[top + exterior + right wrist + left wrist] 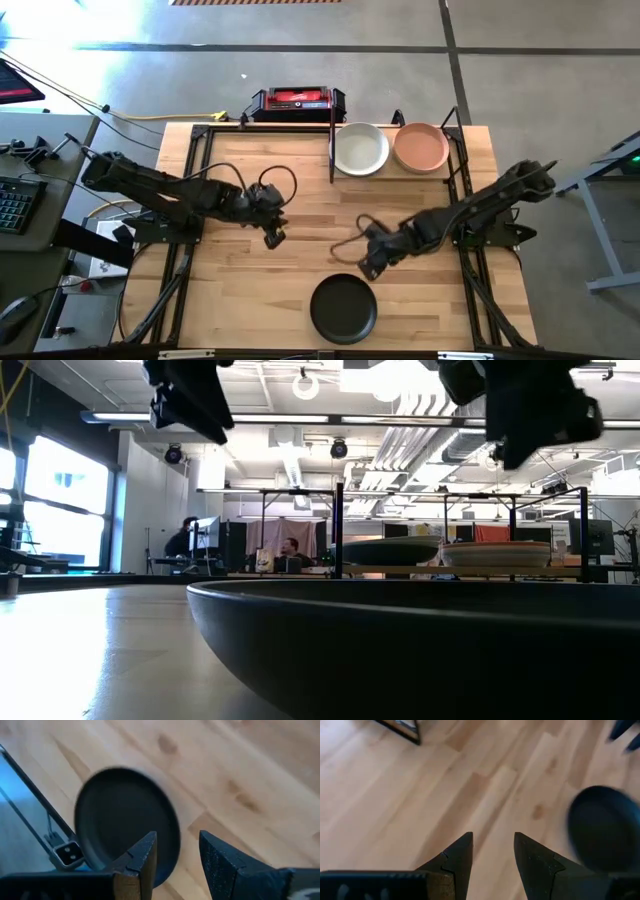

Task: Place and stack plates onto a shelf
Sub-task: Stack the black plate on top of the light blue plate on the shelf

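Note:
One black plate (343, 309) rests flat on the table near its near edge; it fills the foreground of the low view (420, 650) and shows in both wrist views (602, 827) (125, 835). On the shelf (455, 168) at the far right lie a pale plate (360, 149) and a peach-pink plate (421, 147). My right gripper (368, 266) (176, 845) hangs open above the table just beyond the black plate's far rim. My left gripper (274, 237) (492, 845) is open above bare table left of centre. Other plates are out of view.
A red and black box (297, 101) sits beyond the table's far edge. The shelf's upright black bar (331, 140) stands left of the pale plate. Black frame tubing (190, 160) runs along the table's left side. People sit in the room behind (290, 552).

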